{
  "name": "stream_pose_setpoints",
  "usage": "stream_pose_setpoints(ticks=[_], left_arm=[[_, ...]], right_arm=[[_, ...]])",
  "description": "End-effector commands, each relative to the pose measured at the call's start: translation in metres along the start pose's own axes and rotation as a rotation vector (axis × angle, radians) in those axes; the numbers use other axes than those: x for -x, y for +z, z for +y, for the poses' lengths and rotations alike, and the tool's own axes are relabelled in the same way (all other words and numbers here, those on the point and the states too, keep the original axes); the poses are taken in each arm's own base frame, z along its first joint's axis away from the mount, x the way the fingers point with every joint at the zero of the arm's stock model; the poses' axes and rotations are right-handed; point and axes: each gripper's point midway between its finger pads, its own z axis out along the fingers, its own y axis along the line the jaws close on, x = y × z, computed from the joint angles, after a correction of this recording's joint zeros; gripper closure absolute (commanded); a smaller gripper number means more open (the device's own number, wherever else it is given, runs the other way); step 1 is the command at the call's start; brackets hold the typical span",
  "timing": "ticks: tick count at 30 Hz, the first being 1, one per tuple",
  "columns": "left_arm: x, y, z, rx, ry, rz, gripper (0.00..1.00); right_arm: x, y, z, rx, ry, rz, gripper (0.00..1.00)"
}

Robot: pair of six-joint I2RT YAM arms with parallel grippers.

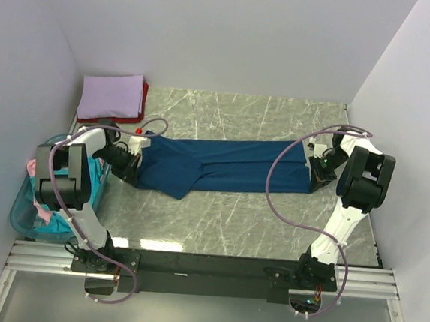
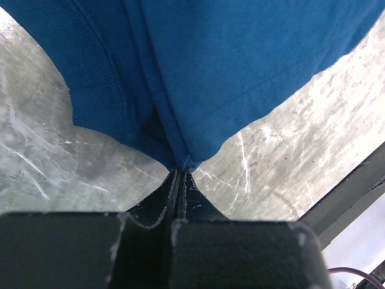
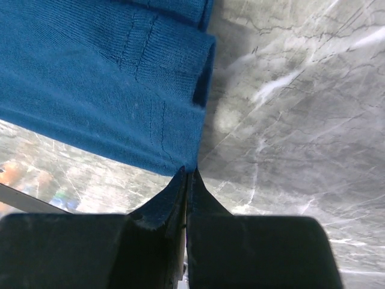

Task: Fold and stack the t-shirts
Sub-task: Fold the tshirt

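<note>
The dark blue t-shirt [image 1: 222,165] lies stretched lengthwise across the middle of the marble table, folded into a long band. My left gripper [image 1: 130,163] is shut on its left end; in the left wrist view the jaws pinch a corner of the blue cloth [image 2: 198,72] at the left gripper's tips [image 2: 180,171]. My right gripper [image 1: 316,170] is shut on its right end; the right wrist view shows the right gripper's tips [image 3: 188,171] closed on a hemmed corner of the blue cloth [image 3: 102,78]. A folded lavender t-shirt [image 1: 111,95] lies on a folded red one [image 1: 141,106] at the back left.
A translucent blue basket [image 1: 38,217] with pink and teal cloth stands off the table's left edge beside the left arm. White walls enclose the table at left, back and right. Purple cables loop above both arms. The metal rail [image 1: 205,269] runs along the near edge.
</note>
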Motion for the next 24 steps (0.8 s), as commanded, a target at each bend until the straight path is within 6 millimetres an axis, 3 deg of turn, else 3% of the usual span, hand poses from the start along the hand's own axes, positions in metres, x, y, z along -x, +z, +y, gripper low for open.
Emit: stream_pose_setpoints(ticks=[1,2,3,4,6,7,11,15,18,19,21,24], left_arm=[[0.003,-0.001,0.014,0.062,0.001,0.0,0.97],[0.004,-0.001,0.015,0.064,-0.005,-0.005,0.91],[0.006,-0.003,0.015,0.067,-0.009,-0.012,0.84],[0.008,-0.006,0.012,0.064,-0.009,-0.023,0.7],[0.012,-0.016,0.006,0.059,0.001,-0.046,0.57],[0.014,-0.02,0.003,0.053,0.005,-0.059,0.56],[0.029,-0.04,-0.013,0.024,0.014,-0.143,0.55],[0.042,-0.047,-0.032,-0.029,0.001,-0.227,0.56],[0.046,-0.042,-0.037,-0.068,-0.049,-0.256,0.56],[0.05,-0.041,-0.035,-0.066,-0.07,-0.272,0.56],[0.049,-0.035,-0.034,-0.079,-0.098,-0.272,0.57],[0.051,-0.028,-0.031,-0.088,-0.14,-0.274,0.58]], right_arm=[[0.002,-0.005,-0.02,-0.105,-0.049,-0.013,1.0],[0.002,-0.007,-0.019,-0.101,-0.051,-0.015,0.98],[0.004,-0.009,-0.017,-0.093,-0.055,-0.023,0.84],[0.002,-0.016,-0.013,-0.084,-0.058,-0.023,0.75],[0.007,-0.029,-0.004,-0.065,-0.068,-0.058,0.57],[0.011,-0.041,0.001,-0.069,-0.078,-0.098,0.54],[0.023,-0.071,0.028,-0.027,-0.11,-0.189,0.51],[0.035,-0.082,0.067,0.019,-0.167,-0.262,0.52],[0.051,-0.081,0.123,0.123,-0.243,-0.343,0.53],[0.056,-0.081,0.154,0.167,-0.275,-0.363,0.53],[0.068,-0.075,0.194,0.264,-0.318,-0.423,0.53],[0.064,-0.062,0.258,0.408,-0.327,-0.428,0.52]])
